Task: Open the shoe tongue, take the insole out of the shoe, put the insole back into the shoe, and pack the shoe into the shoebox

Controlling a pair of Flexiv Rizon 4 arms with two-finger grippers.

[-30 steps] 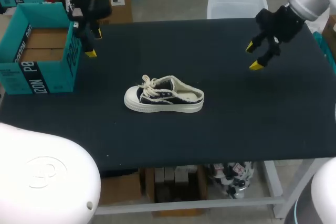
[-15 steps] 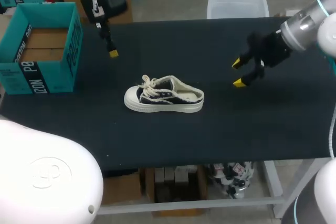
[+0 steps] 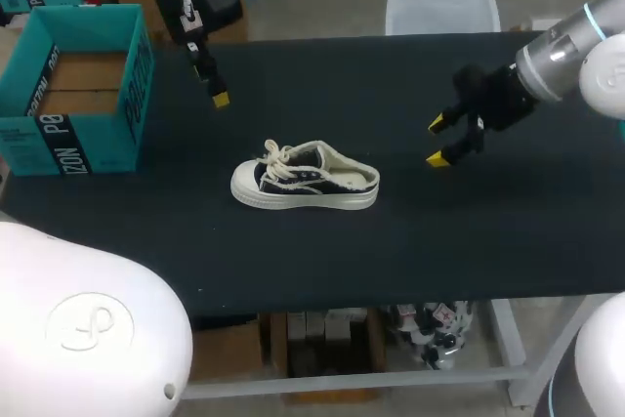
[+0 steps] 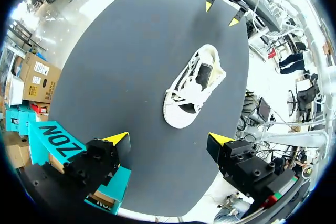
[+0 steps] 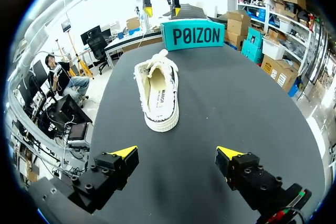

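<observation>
Left hand (image 4: 168, 138) and right hand (image 3: 437, 141), both open and empty, have closed in on shoe (image 3: 305, 178), upright at middle of desk (image 3: 391, 231). Approach only; tongue not yet opened.

Cannot see the shoebox (image 3: 83, 139) whole from the head view: cut off at the side edge. From the left wrist, mostly hidden behind one finger of the left gripper (image 4: 169, 138). Cannot follow the insole (image 5: 156, 83) to its front, covered deep inside the shoe (image 5: 170, 100).
</observation>
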